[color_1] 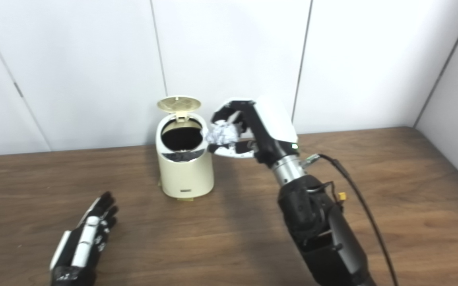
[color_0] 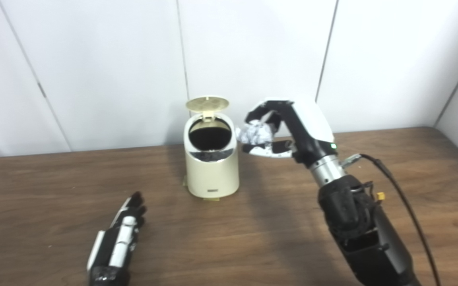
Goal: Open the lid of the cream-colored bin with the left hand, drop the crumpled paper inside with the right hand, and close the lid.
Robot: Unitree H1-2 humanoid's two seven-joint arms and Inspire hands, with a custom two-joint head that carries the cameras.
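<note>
**Bin open, paper at the rim**

Left hand (color_0: 117,234): is held above the bench (color_0: 54,190) at about 7 o'clock from the bin, well apart from it. Fingers (color_0: 135,202) straight and close together, holding nothing. Likely parked there to leave the opening free until the lid has to be shut.

Bin (color_0: 212,167): cream, upright at mid-bench near the far edge. Lid (color_0: 207,103) tipped up on its rear hinge at 12 o'clock, so the mouth faces up and forward. Inside looks dark; whether anything lies in it cannot be told.

Paper (color_0: 256,133): crumpled ball, held off the bench at 3 o'clock of the mouth, just beside the rim, not yet over it.

Right hand (color_0: 288,127): fingers curled around the paper, thumb beneath, palm turned toward the bin, apparently to carry the ball over the mouth for release.
</note>
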